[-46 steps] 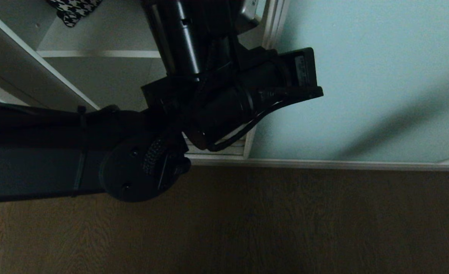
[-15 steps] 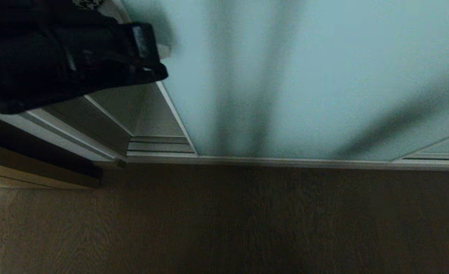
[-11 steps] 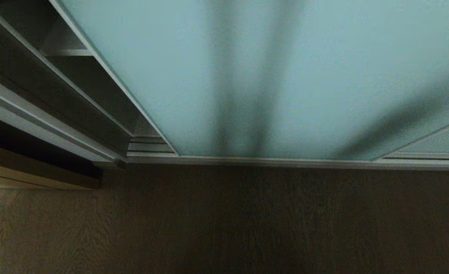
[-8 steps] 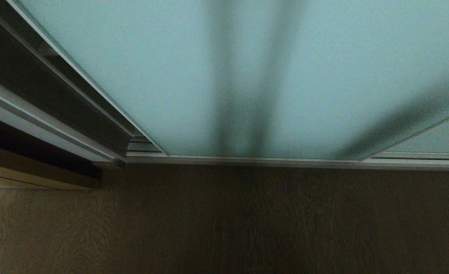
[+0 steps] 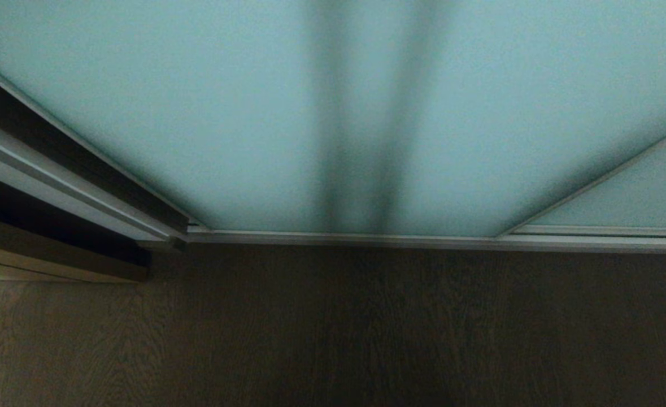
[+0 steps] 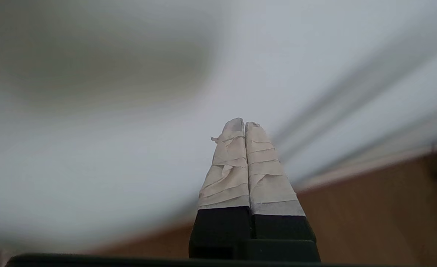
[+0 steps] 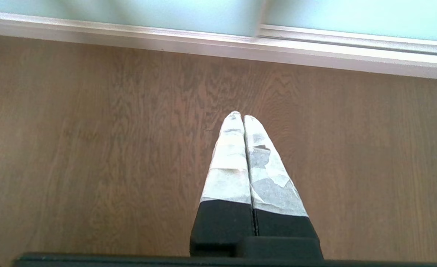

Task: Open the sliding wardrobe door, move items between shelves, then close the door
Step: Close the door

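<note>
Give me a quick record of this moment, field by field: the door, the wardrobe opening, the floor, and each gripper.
door: sliding wardrobe door, frosted pale blue-green glass in a slim silver frame, fills most of the head view
wardrobe opening: only a dark sliver shows at the door's left edge; no shelves or garments visible
second panel: another glass panel sits at lower right
floor: brown wood-grain floor
left gripper: shut, holding nothing, background blurred
right gripper: shut, holding nothing, pointing down at the floor near the bottom track
</note>
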Motion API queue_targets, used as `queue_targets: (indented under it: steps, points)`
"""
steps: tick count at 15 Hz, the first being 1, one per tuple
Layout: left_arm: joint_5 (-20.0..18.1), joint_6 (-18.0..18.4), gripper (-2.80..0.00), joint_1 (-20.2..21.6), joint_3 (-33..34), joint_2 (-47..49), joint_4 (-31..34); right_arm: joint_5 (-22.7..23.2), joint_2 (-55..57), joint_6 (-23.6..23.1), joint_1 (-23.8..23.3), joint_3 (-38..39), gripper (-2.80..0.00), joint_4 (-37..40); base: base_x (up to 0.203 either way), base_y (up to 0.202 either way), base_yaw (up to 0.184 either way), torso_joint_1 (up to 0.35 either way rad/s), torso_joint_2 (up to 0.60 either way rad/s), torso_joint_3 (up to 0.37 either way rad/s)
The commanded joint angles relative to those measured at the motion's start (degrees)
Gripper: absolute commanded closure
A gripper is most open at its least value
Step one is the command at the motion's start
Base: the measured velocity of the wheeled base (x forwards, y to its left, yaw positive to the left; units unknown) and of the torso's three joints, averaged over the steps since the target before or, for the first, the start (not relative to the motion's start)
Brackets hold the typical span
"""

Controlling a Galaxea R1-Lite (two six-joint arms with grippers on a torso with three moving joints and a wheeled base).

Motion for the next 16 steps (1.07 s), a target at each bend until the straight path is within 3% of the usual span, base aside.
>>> queue_targets:
  steps: [1, 3, 6, 10, 16]
  points:
    - [0.48, -0.19, 0.00, 0.33, 2.73, -1.40, 1.98, 0.06, -0.11, -0.02, 0.06, 0.00, 0.00, -0.02, 0.000, 0.000, 0.000, 0.000, 0.00, 0.000]
    - [1.49, 0.25, 0.00, 1.32, 5.86, -1.40, 1.95, -0.03, -0.19, -0.02, 0.06, 0.00, 0.00, -0.02, 0.000, 0.000, 0.000, 0.000, 0.00, 0.000]
    - [8.03, 2.70, 0.00, 5.11, 7.85, -0.41, 1.92, 0.06, -0.11, -0.02, 0.06, 0.00, 0.00, -0.02, 0.000, 0.000, 0.000, 0.000, 0.00, 0.000]
    - [10.62, 6.26, 0.00, 8.08, 15.69, -3.24, 1.35, 0.06, -0.15, -0.02, 0.06, 0.00, 0.00, -0.02, 0.000, 0.000, 0.000, 0.000, 0.00, 0.000]
    - [16.38, 6.36, 0.00, 10.10, 24.70, -9.12, 1.23, 0.06, -0.19, -0.02, 0.06, 0.00, 0.00, -0.02, 0.000, 0.000, 0.000, 0.000, 0.00, 0.000]
